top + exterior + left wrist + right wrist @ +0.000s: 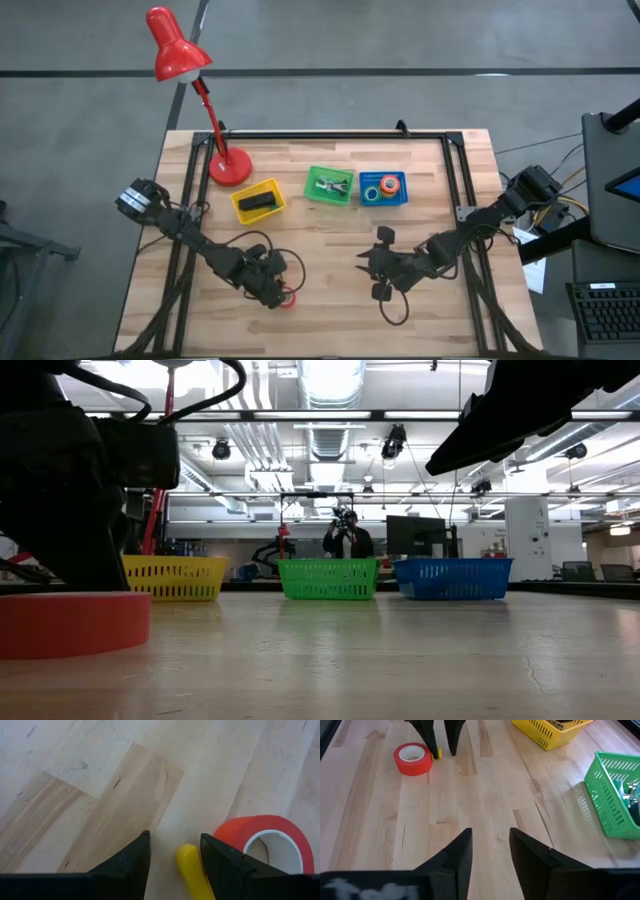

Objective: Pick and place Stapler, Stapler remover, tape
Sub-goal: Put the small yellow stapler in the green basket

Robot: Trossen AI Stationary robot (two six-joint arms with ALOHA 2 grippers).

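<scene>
A red tape roll (291, 298) (272, 837) (412, 759) lies flat on the table near its near edge. My left gripper (282, 292) (172, 837) is open and points down just beside the roll, which lies outside the fingers. A small yellow piece (189, 866) (436, 753) shows between those fingers. My right gripper (372, 272) (490, 832) is open and holds nothing, at mid-table to the right. The black stapler (257, 202) lies in the yellow basket (240, 210). Silvery staple removers (330, 185) are in the green basket (313, 190), and tape rolls (382, 187) in the blue basket (400, 197). My left gripper stands with one finger (220, 857) close against the red roll's outer wall (225, 831); whether they touch, I cannot tell. Whether the fingers touch the yellow piece cannot be told either.
A red desk lamp (178, 55) stands on its base (230, 167) at the far left, next to the yellow basket. The three baskets sit in a row along the far side. A black frame (330, 135) borders the table. Bare wood lies between the two grippers.
</scene>
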